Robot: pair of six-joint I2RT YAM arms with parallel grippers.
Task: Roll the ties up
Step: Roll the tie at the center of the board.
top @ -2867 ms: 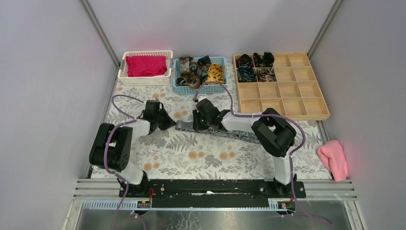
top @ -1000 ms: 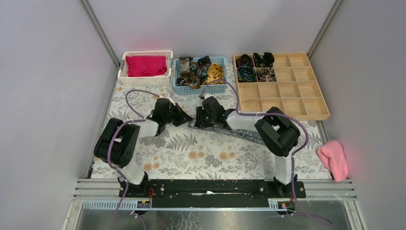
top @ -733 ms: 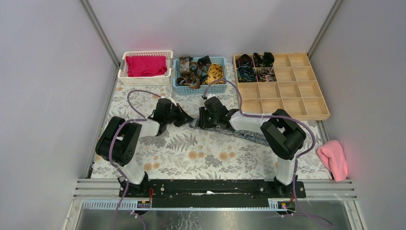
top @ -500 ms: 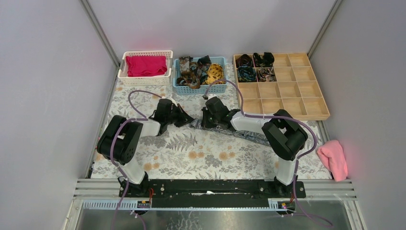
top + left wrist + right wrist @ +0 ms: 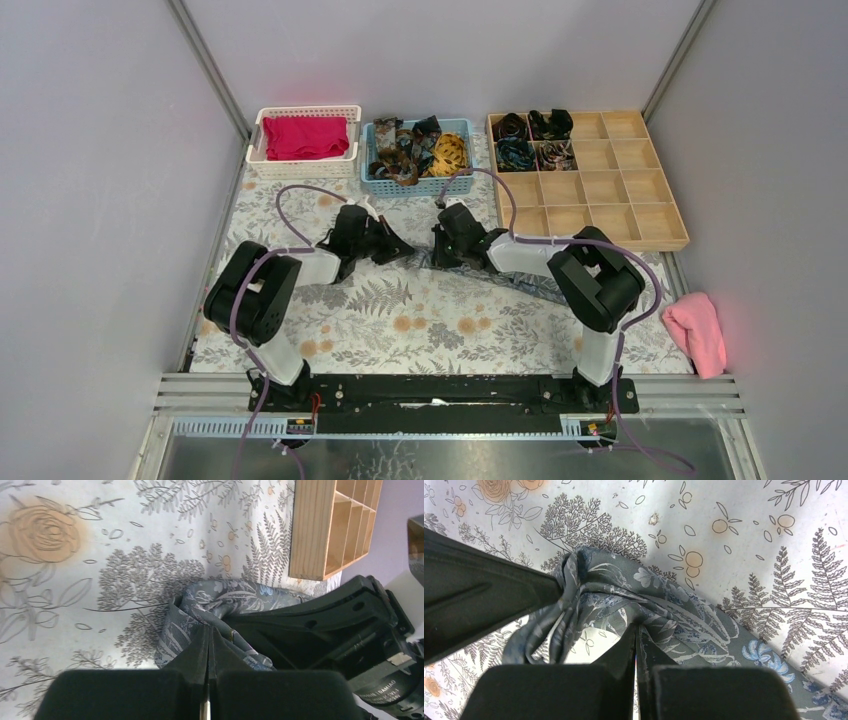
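Right pincer (image 5: 635, 628) (clamped) grips tie (image 5: 624, 595), lying left-right.

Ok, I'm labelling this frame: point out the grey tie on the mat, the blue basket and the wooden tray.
grey tie (image 5: 624, 597), right wrist view, bunched fold near its end.
blue basket (image 5: 400, 187), top external view, front wall.
wooden tray (image 5: 650, 241), top external view, near rim.

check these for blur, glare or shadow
Top external: sharp, evenly lit, pink glow on the wall behind the white plastic basket. Left wrist: the left black pincer is soft, the grey patterned fabric tie crisp. Right wrist: shadow on the floral tablecloth beside that tie.
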